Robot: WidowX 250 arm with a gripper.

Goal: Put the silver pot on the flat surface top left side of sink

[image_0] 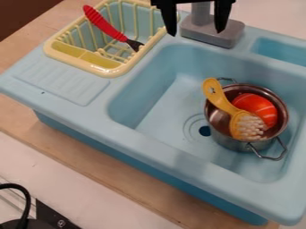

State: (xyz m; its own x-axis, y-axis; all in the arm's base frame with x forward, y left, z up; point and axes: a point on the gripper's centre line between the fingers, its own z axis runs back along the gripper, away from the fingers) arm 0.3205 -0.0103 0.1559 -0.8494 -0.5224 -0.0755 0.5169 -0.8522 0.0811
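My gripper (197,20) hangs at the top edge of the view, over the faucet base, its two black fingers spread wide with nothing between them. The silver pot (230,139) stands upright in the right part of the blue sink basin, well below and to the right of the gripper. Inside the pot lie an orange-red item with pale stripes (258,106) and a yellow brush (217,97), whose handle leans over the rim. The sink's flat ribbed surface (62,82) is at the left, beside the basin.
A yellow dish rack (110,71) sits at the sink's upper left, holding a red-handled utensil (103,22). The grey faucet base (212,32) stands behind the basin. A small side compartment (281,50) is at the upper right. A black cable (25,197) shows at lower left.
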